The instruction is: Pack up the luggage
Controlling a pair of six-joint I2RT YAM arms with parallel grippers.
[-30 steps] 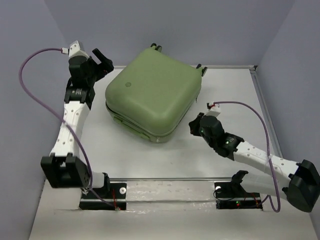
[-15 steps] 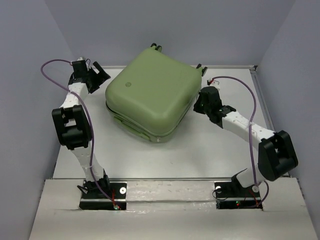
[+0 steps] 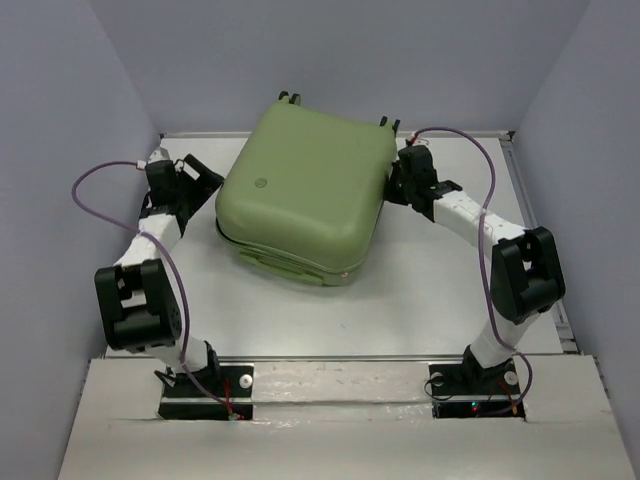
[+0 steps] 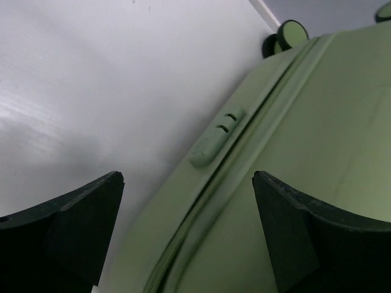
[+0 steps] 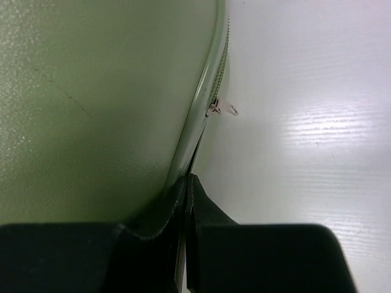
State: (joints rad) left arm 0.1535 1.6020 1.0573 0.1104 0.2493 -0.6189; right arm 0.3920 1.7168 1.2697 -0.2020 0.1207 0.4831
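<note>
Reaching up the left side of the tabletop (image 3: 420, 290) with the white left arm, trailing a purple cable (image 3: 88, 185) in a loop beside it. Holding the left fingers (image 3: 203, 172) spread wide, just beside the left flank of the luggage (image 3: 305, 190) and gripping nothing. Framing, in the left wrist view, the two dark pads (image 4: 73, 232) on either side of the luggage's zip seam, with a small raised green bumper (image 4: 215, 137) on the shell's side and one black-and-green caster wheel (image 4: 287, 35) showing at the far corner.

Lying closed and shell-up in the middle of the tabletop, toward the far wall: the pale green luggage, turned at a slight angle. Showing its round logo (image 3: 262, 183) on the upper face, nearer the left. Pointing its small wheels (image 3: 290, 98) toward the far edge.

Bending in from the right with the right arm. Pressing the right fingers (image 3: 397, 182) together, pinching nothing, with the tips set right against the seam on the luggage's right flank. Showing, in the right wrist view, a small metal zip pull (image 5: 223, 109) sticking out from the seam toward the white tabletop, just beyond the joined fingertips (image 5: 188, 190).
</note>
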